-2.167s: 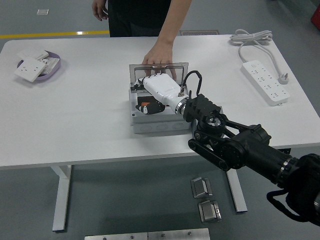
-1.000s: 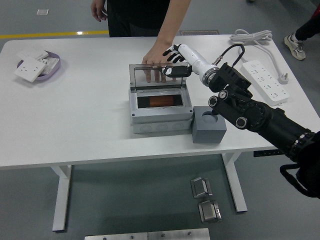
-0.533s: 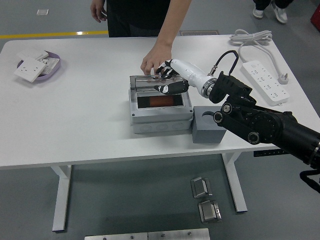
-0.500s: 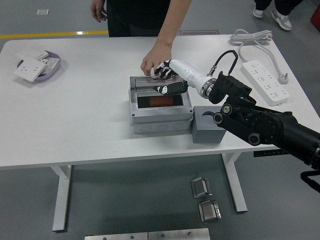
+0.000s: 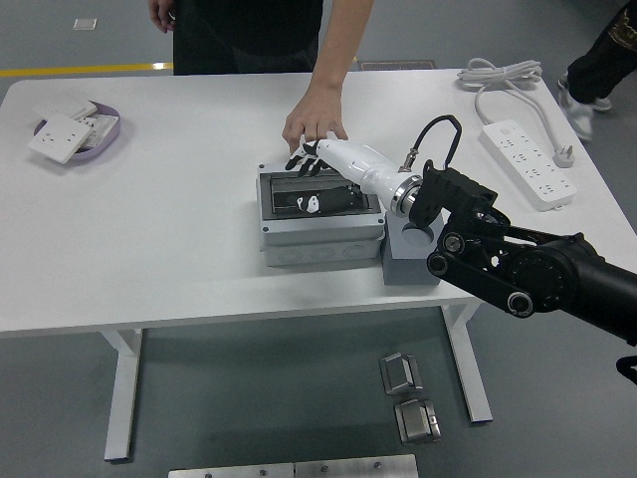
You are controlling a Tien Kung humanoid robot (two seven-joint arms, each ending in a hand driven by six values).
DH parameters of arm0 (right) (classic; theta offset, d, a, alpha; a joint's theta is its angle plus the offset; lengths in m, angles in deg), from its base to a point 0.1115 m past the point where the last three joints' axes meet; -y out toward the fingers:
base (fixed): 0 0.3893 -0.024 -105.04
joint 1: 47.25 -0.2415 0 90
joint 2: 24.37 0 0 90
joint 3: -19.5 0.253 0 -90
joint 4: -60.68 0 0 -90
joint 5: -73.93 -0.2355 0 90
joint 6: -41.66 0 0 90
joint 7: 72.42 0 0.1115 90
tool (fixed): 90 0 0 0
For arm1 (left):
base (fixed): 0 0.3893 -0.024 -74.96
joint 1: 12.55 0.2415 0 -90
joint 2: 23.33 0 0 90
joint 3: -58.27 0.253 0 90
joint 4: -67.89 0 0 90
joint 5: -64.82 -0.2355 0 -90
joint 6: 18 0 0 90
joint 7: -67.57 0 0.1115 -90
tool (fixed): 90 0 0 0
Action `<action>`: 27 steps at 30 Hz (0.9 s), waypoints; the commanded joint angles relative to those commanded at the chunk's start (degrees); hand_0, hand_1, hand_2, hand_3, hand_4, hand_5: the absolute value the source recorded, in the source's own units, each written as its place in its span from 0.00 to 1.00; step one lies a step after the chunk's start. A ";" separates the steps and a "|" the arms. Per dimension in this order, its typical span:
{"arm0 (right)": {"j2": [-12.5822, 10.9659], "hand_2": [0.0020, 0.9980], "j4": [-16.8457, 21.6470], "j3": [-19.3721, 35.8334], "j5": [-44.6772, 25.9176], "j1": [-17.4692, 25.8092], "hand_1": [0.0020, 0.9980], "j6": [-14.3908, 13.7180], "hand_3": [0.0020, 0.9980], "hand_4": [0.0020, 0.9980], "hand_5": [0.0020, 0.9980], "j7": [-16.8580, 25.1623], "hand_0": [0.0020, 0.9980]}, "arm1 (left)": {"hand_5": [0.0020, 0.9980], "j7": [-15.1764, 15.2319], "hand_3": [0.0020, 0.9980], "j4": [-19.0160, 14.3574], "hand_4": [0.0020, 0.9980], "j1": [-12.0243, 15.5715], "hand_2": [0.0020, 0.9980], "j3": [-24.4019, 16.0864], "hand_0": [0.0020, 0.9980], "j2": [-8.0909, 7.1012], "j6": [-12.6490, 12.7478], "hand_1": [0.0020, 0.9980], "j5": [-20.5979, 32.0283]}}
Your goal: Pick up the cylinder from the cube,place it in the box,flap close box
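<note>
The grey box (image 5: 318,214) stands at the table's middle with its clear flap lid lying down flat over it. My right hand (image 5: 320,174), white with black fingertips, lies flat on the lid with fingers spread and holds nothing. The orange cylinder is not clearly visible under the lid. The grey cube (image 5: 416,254) stands right of the box, partly behind my right arm, its top hollow empty. A person's hand (image 5: 312,120) rests on the table just behind the box. My left arm is out of view.
A white power strip (image 5: 530,162) with its cable lies at the far right. A purple dish with white wall sockets (image 5: 72,132) sits at the far left. Metal parts lie on the floor below the table.
My right hand let go in the box, rose behind the upright lid, then pushed the lid down flat. The person's hand stayed just behind the box.
</note>
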 joint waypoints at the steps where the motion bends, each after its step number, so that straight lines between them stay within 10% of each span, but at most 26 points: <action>1: 0.01 0.63 -0.11 0.28 0.08 0.23 0.62 -0.06 0.70 0.73 0.36 0.01 0.67 | 0.30 0.02 0.61 0.00 0.67 -0.02 0.60 0.01 0.60 0.01 -0.01 0.62 0.00; 14: -3.59 0.63 6.45 15.94 7.42 10.49 0.61 -1.12 0.70 0.72 0.36 -1.07 0.65 | 0.30 -0.87 0.61 0.00 0.67 1.21 0.60 -2.06 0.60 0.48 0.63 0.62 -1.44; 27: 0.57 0.63 12.78 42.18 2.67 28.11 0.61 -5.15 0.69 0.71 0.35 6.73 0.63 | 0.30 -0.93 0.61 0.00 0.67 2.61 0.60 -2.25 0.60 1.15 1.25 0.62 -0.95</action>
